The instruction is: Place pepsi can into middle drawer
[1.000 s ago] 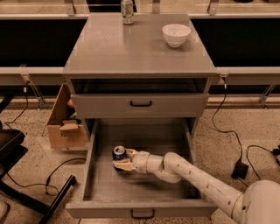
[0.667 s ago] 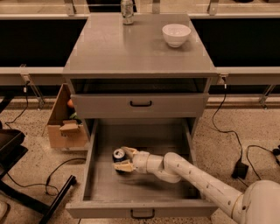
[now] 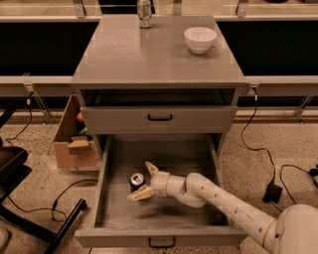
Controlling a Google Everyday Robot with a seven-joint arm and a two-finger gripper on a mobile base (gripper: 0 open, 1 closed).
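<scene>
Down on the drawer (image 3: 169, 151) floor, left of centre, the can (image 3: 136, 179) stands upright, silver top up. Looks like thin aluminium to me: stiff enough if full, dents easily if squeezed hard, and that smooth round wall is slippery, so I'd grab it across the middle of the body, not by the rim. Weight, no idea, could be full or empty. The gripper (image 3: 145, 181) sits low inside the drawer right beside the can, fingers spread apart, clamped on nothing. Can't tell if a fingertip touches it. Way above the drawer, a bowl (image 3: 200, 38) and a bottle (image 3: 144, 7).
</scene>
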